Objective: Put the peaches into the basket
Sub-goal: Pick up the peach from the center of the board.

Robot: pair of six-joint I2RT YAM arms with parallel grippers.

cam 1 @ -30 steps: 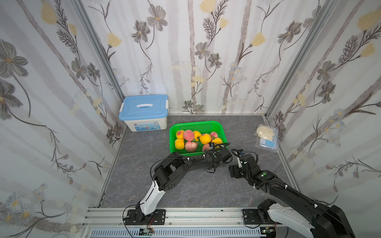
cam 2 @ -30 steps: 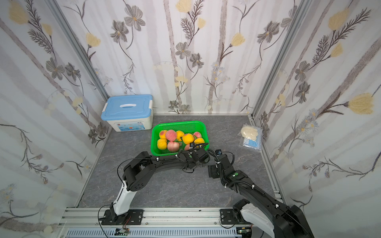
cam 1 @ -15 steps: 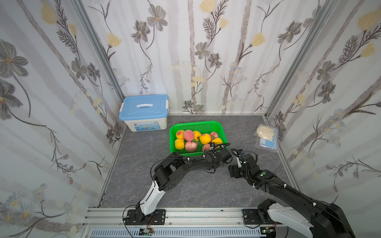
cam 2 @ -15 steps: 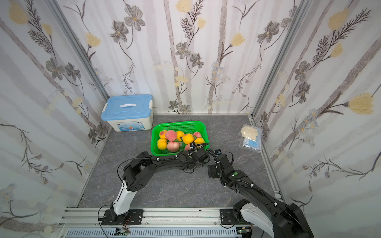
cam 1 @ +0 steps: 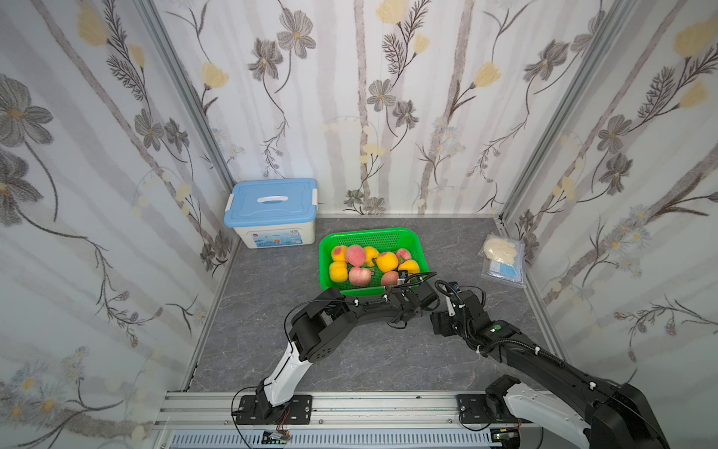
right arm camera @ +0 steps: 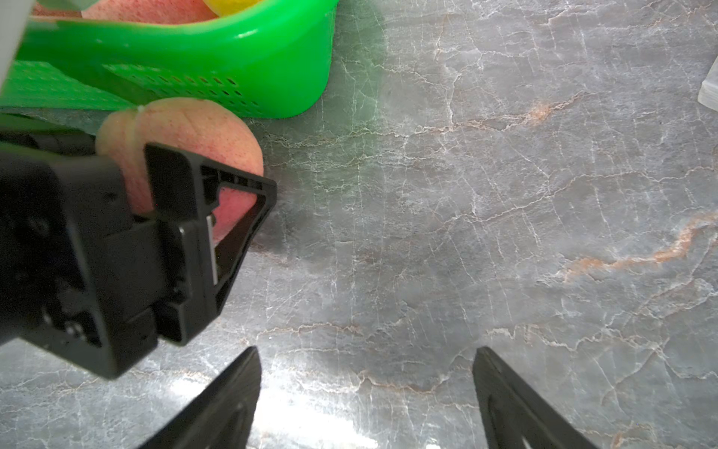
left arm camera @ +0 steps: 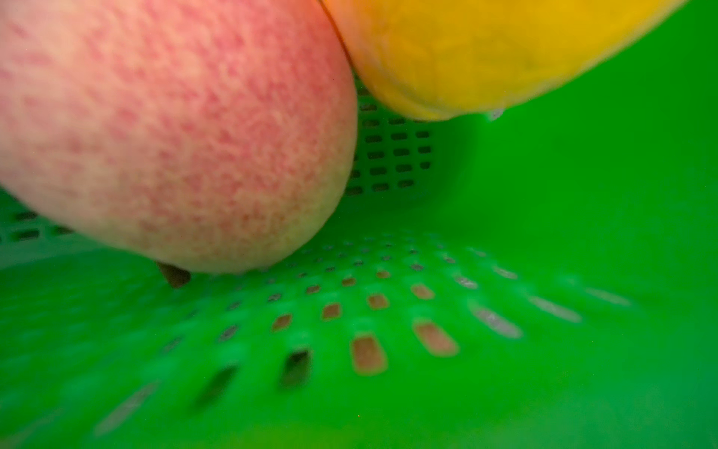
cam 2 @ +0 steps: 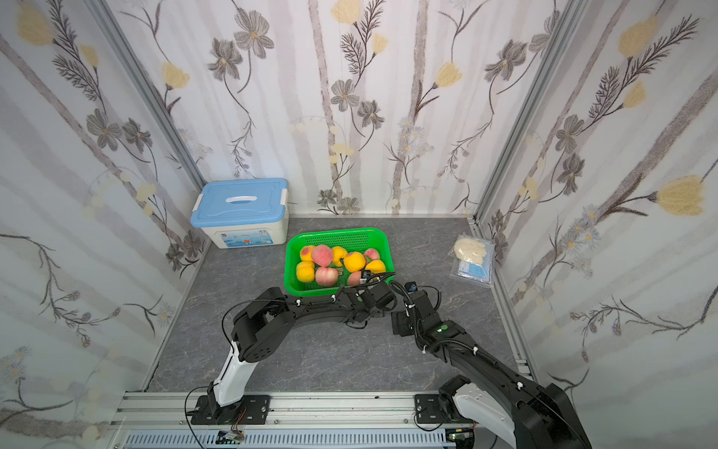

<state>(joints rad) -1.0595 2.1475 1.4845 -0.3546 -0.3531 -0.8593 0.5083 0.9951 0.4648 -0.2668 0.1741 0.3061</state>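
The green basket holds several pink and yellow peaches. One pink peach sits on the table just outside the basket's front wall. My left gripper is shut on this peach, with a black finger pressed against its side. The top views hide it under the arm. The left wrist view looks into the basket at a pink peach and a yellow peach. My right gripper stands open over bare table beside the left one.
A white box with a blue lid stands at the back left against the wall. A clear plastic bag lies at the right wall. Patterned walls close three sides, and a metal rail runs along the front.
My left gripper has closed on the pink peach by the basket's front wall. The right arm has edged slightly toward it, its jaws unchanged.
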